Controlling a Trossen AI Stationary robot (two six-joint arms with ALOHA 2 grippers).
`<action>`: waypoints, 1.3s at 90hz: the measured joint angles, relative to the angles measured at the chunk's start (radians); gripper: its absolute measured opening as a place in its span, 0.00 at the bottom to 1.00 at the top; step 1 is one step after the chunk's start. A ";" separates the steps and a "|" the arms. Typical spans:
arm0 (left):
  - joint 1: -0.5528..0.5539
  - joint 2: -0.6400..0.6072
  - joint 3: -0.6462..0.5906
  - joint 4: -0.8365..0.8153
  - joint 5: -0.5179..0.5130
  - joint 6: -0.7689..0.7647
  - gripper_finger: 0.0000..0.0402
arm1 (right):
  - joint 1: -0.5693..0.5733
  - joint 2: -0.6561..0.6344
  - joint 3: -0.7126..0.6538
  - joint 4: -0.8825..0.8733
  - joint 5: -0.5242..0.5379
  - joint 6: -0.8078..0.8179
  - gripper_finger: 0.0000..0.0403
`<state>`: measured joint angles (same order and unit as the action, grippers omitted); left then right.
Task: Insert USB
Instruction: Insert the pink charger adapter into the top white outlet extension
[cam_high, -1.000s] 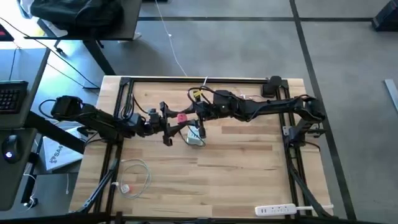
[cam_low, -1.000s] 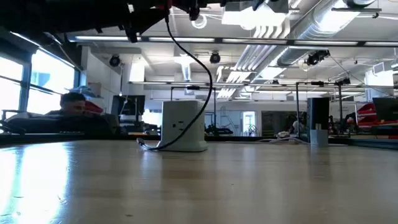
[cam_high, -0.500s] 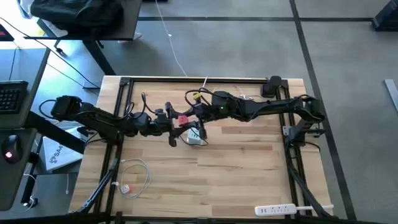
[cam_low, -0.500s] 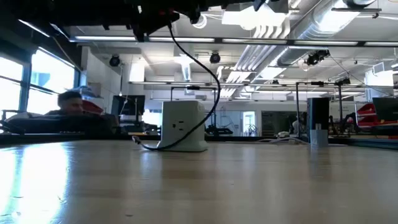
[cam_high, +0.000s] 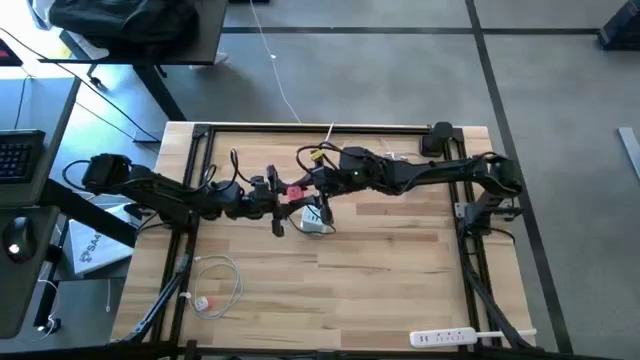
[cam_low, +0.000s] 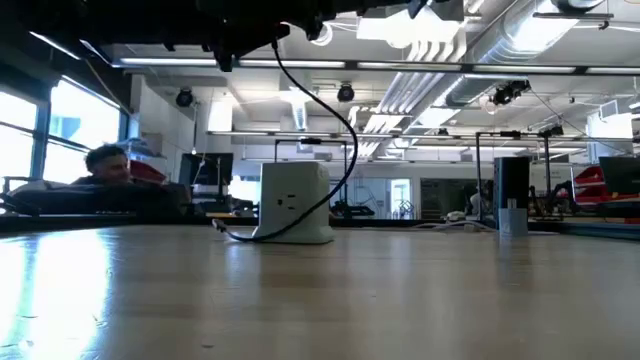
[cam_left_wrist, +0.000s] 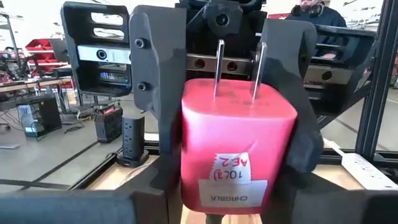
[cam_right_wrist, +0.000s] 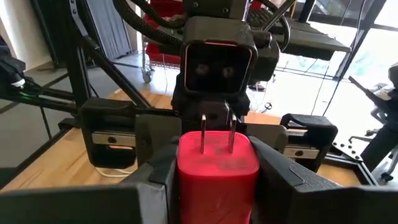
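Note:
The USB shows as a red block (cam_high: 293, 192) with two metal prongs pointing up, held high above the table's middle between both grippers. My left gripper (cam_high: 281, 197) comes from the left and my right gripper (cam_high: 307, 189) from the right. Each wrist view shows that gripper's fingers on either side of the block (cam_left_wrist: 236, 143) (cam_right_wrist: 217, 165). A thin black cable (cam_low: 336, 120) hangs from the grippers to the table beside a white charger cube (cam_low: 293, 203), which stands on its base. My left gripper pinches the red block's two opposite side faces (cam_left_wrist: 189, 146) between its fingers, coming level from the table's left. The block is lifted clear, upright, its labelled face toward the wrist camera. My right gripper pinches the same block by its side faces (cam_right_wrist: 186, 165), coming level from the table's right. The prongs (cam_right_wrist: 216, 132) stand up between the two grippers.
A coiled white cable (cam_high: 215, 280) lies near the front left, and a white power strip (cam_high: 445, 337) lies at the front right edge. A black frame (cam_high: 200, 150) borders the tabletop. A person (cam_low: 108, 165) sits beyond the table's far side.
My left gripper has moved toward the table's right edge, up to the red block at my right gripper. The hanging loop of the black cable has swung a little to the right. The block has stayed at about the same place.

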<state>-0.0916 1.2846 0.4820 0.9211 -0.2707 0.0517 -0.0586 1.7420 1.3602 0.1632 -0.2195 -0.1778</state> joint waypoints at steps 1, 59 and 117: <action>0.001 0.000 0.000 -0.001 0.000 -0.002 0.30 | 0.000 0.000 0.000 -0.001 0.000 0.002 0.31; 0.014 0.001 -0.001 -0.008 0.030 -0.012 0.30 | 0.000 0.000 0.000 -0.044 -0.002 -0.002 0.33; -0.002 -0.181 -0.001 -0.352 -0.017 -0.046 0.61 | -0.003 -0.069 0.000 -0.279 0.079 -0.052 0.28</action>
<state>-0.0934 1.1038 0.4812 0.5687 -0.2876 0.0056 -0.0613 1.6734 1.3605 -0.1159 -0.1401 -0.2298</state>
